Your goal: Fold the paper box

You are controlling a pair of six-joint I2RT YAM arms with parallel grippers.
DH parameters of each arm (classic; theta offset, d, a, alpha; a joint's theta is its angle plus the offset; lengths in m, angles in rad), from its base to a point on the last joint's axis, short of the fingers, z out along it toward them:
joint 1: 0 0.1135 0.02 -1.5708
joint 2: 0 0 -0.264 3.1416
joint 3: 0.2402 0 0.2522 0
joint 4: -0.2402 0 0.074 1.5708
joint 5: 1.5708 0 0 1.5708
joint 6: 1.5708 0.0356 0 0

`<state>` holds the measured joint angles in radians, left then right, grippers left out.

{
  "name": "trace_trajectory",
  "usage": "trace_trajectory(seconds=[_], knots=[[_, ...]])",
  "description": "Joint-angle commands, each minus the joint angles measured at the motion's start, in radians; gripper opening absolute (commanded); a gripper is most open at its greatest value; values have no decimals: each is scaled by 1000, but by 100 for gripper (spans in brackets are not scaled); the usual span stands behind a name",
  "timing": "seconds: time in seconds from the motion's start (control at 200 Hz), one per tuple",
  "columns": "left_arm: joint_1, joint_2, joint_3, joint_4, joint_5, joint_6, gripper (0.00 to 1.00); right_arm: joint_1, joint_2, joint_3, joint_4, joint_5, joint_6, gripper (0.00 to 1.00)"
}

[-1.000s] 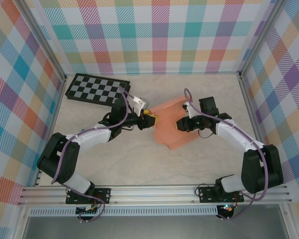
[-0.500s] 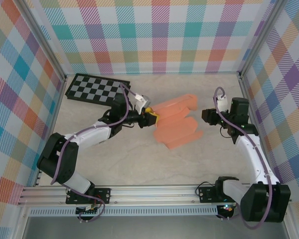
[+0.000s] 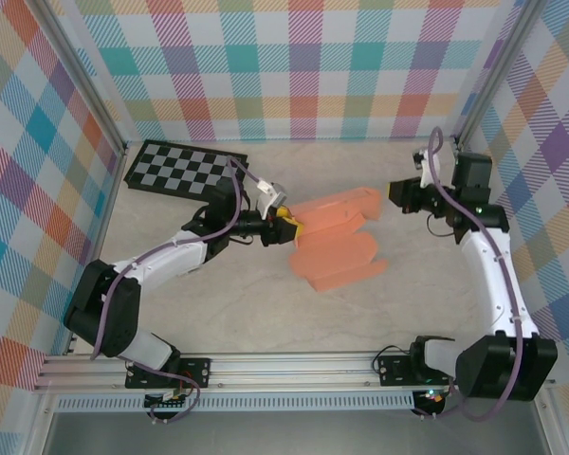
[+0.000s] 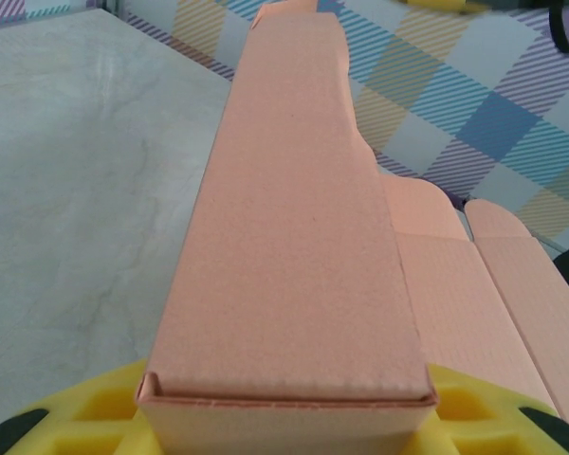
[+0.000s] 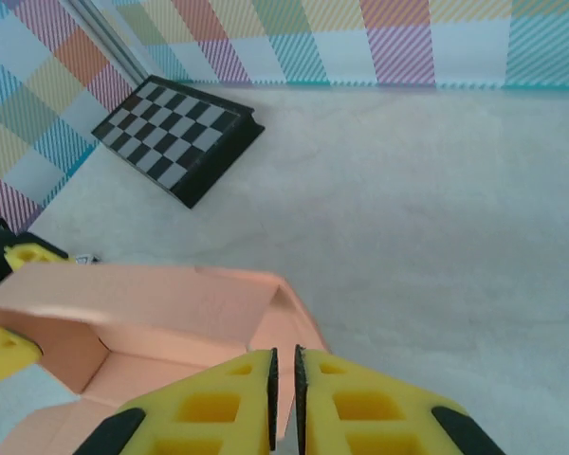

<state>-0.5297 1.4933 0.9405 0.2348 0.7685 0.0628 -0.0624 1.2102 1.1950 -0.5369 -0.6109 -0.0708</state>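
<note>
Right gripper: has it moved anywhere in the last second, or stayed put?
Yes. The right gripper has pulled back off the paper box, going rearward and to the right, toward the back right corner post.

Pastel plaid walls [image 3: 303,66] enclose a pale marbled tabletop [image 3: 266,303]

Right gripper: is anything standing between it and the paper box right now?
Nothing visible. The right gripper, shut and empty, hangs close beside the far flap of the paper box, at its right. The checkerboard lies off in the far-left corner, and the left gripper clamps the box's opposite end.
</note>
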Motion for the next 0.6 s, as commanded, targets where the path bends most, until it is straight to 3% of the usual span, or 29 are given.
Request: trace_trajectory(seconds=[0.0,0.06,0.22,0.29,0.595], knots=[[-7,-43,24,-16,22,33,24,29,55,73,-174,16,1,12],[-7,-43,24,-12,17,29,24,50,66,87,-212,57,-18,10],[-9,-41,20,4,15,21,24,95,138,156,-350,-32,-54,8],[-12,-43,17,8,17,32,24,107,147,163,-362,-4,-36,8],[-35,-48,20,-83,-9,195,23,107,154,235,-392,31,11,8]])
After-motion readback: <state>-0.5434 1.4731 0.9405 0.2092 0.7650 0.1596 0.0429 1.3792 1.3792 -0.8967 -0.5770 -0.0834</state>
